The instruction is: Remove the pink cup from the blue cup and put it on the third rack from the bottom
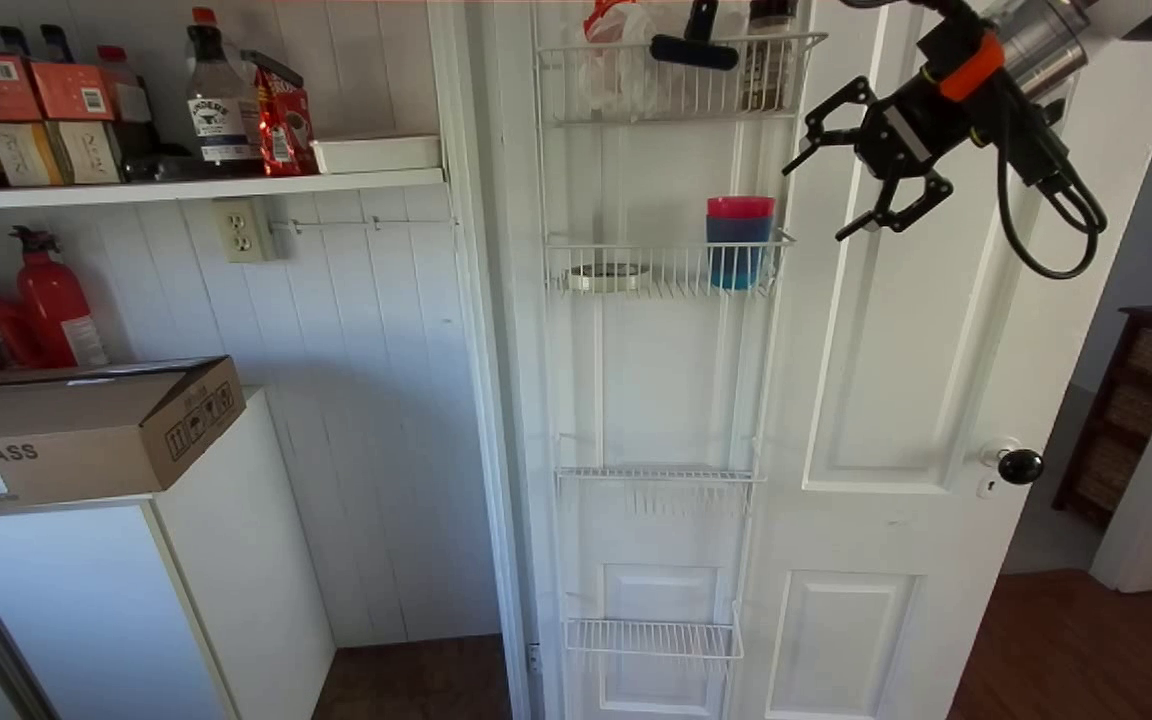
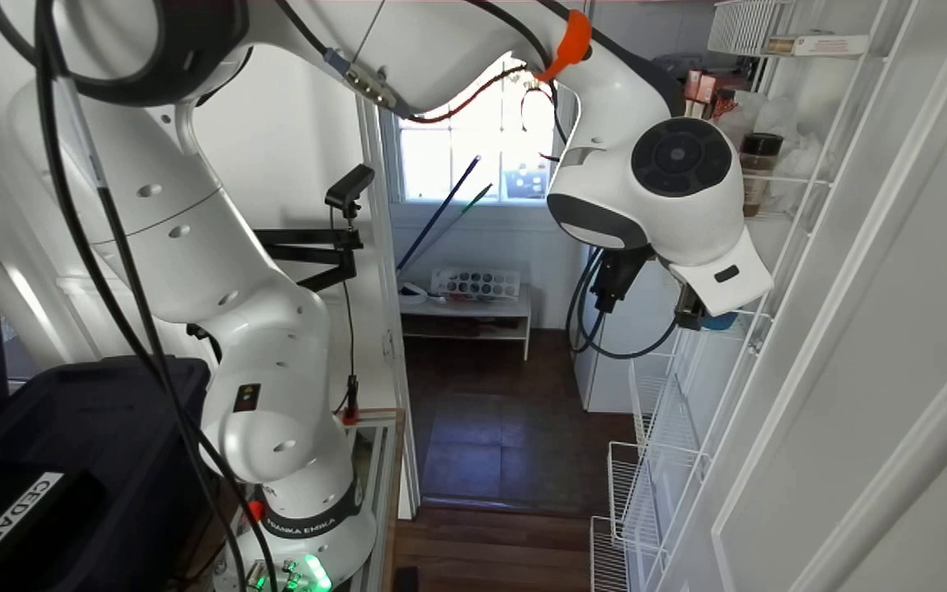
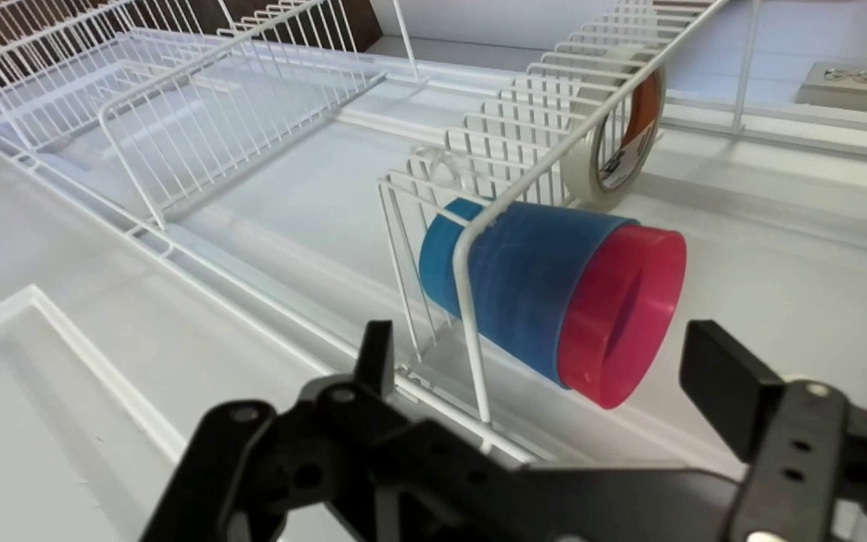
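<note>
Pincer (image 1: 813,205) spread wide; in the wrist view its fingers (image 3: 377,357) stand well apart, with the pink cup (image 3: 622,316) visible in the gap, past their tips. It holds nothing and touches nothing that shows. In an exterior view the arm (image 2: 679,226) masks most of it.

Items noted from left to right, in an exterior view: a red extinguisher (image 1: 61,300) stands behind a carton (image 1: 46,430), which lies on a white cabinet (image 1: 46,590). Above, a shelf (image 1: 186,189) carries boxes (image 1: 76,92), a bottle (image 1: 224,115), a red packet (image 1: 284,125) and a low white container (image 1: 376,155). Outlet (image 1: 243,230) mounted beneath the shelf.

Farther right, a roll (image 1: 606,278) lies flat on a wire tier (image 1: 671,246), toward its left end; a bag (image 1: 626,70) sits on the tier above (image 1: 556,49). Near the right end of the roll's tier, apart from the roll, stands the blue cup (image 1: 736,250), upright. The pink cup is nested inside it, its rim standing above the blue one; the two are not yet separated. The next tier down (image 1: 656,475) lies directly beneath them.

Right of the cups and apart from them, the pincer points down and to the left. At far right, a dark knob (image 1: 1021,466) is mounted on a white door (image 1: 896,400); past the door's edge stands a brown stand (image 1: 1131,420).
</note>
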{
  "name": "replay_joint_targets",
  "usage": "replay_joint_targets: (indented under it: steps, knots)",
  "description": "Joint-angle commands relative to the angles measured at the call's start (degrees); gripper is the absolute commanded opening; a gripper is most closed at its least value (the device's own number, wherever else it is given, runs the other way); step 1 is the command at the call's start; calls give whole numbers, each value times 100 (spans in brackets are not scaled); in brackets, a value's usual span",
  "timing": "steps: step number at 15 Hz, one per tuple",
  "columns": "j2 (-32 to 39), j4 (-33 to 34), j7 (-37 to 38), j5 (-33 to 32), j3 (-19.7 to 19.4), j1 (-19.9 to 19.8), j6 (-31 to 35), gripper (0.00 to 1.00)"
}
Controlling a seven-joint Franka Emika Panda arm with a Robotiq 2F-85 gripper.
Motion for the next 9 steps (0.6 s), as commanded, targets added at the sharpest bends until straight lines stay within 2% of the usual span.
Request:
replay_joint_targets:
  steps: [1,2,3,5,9]
  knots:
    - [287,206,-129,111,59,48,403,81]
    - [333,230,-137,121,64,57,476,86]
    - [367,252,-167,156,62,70,527,96]
    - [422,291,-251,212,62,109,605,100]
    - [456,414,-542,409,37,192,618,100]
